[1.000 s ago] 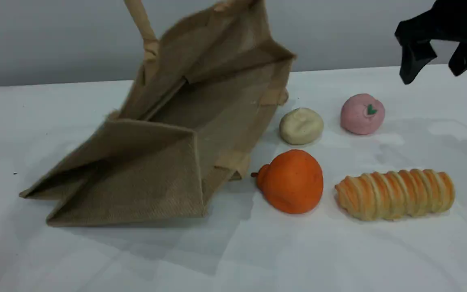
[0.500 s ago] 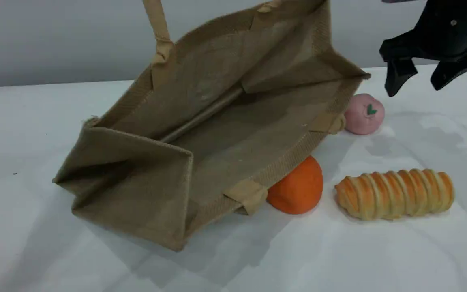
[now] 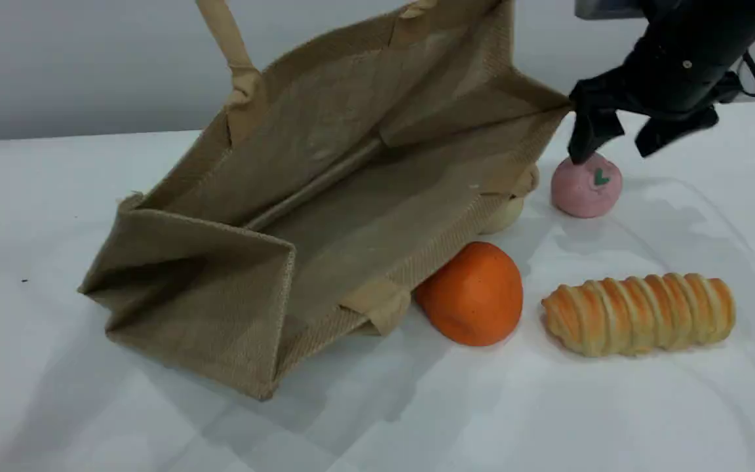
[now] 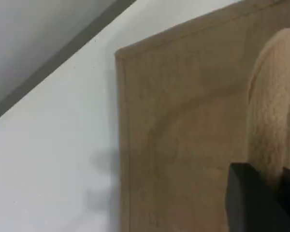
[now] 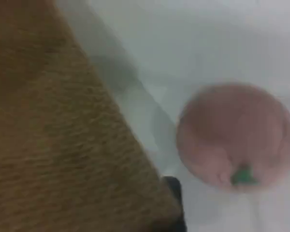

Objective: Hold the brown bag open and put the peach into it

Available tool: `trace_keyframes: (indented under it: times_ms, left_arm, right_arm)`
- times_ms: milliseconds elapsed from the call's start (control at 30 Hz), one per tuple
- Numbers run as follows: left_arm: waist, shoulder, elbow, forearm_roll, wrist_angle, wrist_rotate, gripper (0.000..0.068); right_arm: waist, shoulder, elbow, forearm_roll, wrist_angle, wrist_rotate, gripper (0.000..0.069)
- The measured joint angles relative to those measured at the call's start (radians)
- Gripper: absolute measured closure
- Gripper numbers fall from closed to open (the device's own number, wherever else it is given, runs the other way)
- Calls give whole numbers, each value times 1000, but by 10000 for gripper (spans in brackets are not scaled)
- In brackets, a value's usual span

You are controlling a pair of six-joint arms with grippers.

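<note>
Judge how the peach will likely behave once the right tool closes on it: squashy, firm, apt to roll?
The peach looks matte and slightly dimpled, so probably soft and squashy, not slippery. Being round and resting free on the table, it may roll if nudged off-centre. It seems light for its size.

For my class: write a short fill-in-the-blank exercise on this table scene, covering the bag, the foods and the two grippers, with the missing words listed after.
1. The left gripper is shut on the brown bag's rope ______.
2. The right gripper hangs with open jaws just above the ______.
3. The striped bread roll lies to the right of the ______ fruit.
4. The green leaf mark sits on the ______ ball.

Missing words: handle; peach; orange; pink
</note>
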Motion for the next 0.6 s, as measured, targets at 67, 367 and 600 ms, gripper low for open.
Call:
trace_keyframes:
  times_ms: [67, 367, 600]
  left_arm:
    - [0, 0, 0, -11, 0, 0, 589]
    - [0, 0, 0, -42, 0, -1, 589]
    - [0, 0, 0, -43, 0, -1, 589]
  right_arm:
    - [2, 0, 0, 25, -16, -49, 132]
    - [3, 8, -1, 50, -74, -112, 132]
    - [3, 90, -41, 64, -48, -111, 132]
